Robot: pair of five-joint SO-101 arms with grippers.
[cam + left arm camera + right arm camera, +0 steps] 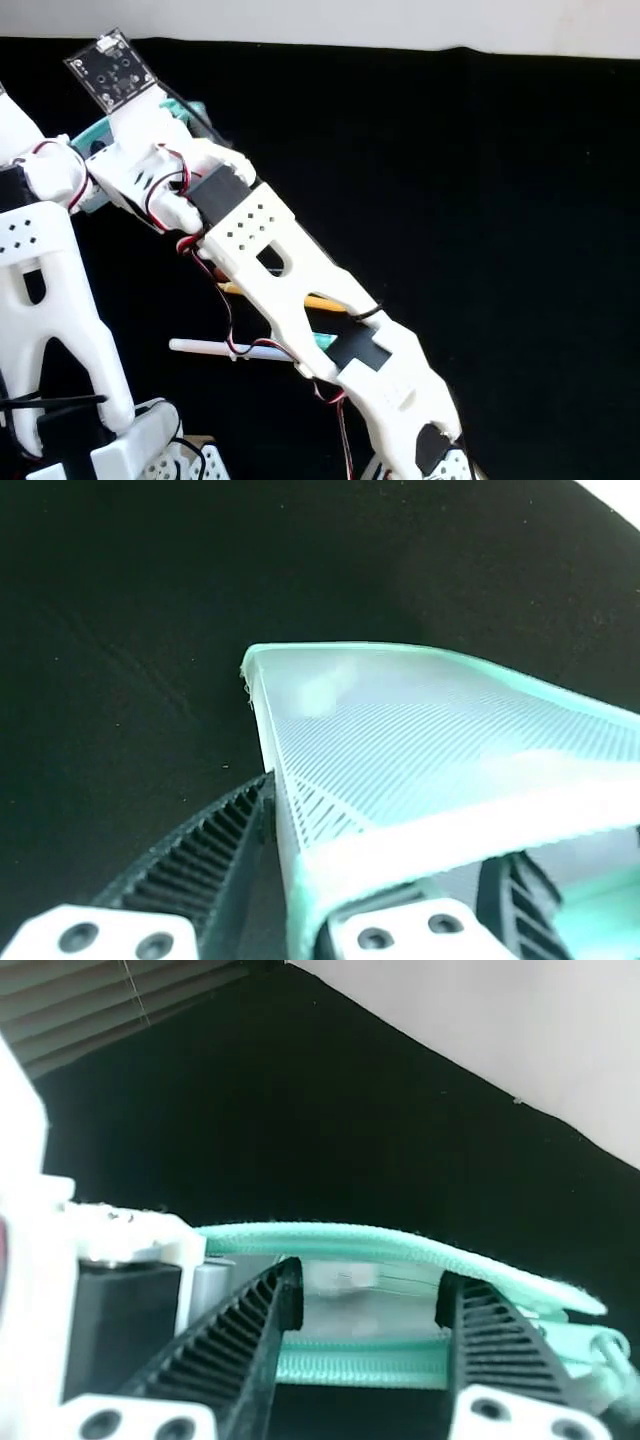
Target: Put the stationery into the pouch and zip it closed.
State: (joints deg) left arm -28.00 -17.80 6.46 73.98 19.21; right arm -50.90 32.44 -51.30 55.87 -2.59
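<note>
pouch (400,740), at the far left of the table (480,200), we judge light and floppy; left gripper (380,825) pinches its mesh wall, right gripper (370,1280) stands spread astride the stiffer zip edge (400,1240), the better hold.

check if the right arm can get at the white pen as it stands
Probably not without pulling back first. The right gripper is out at the pouch, while the white pen lies on the table under that arm's own forearm, well behind the gripper.
</note>
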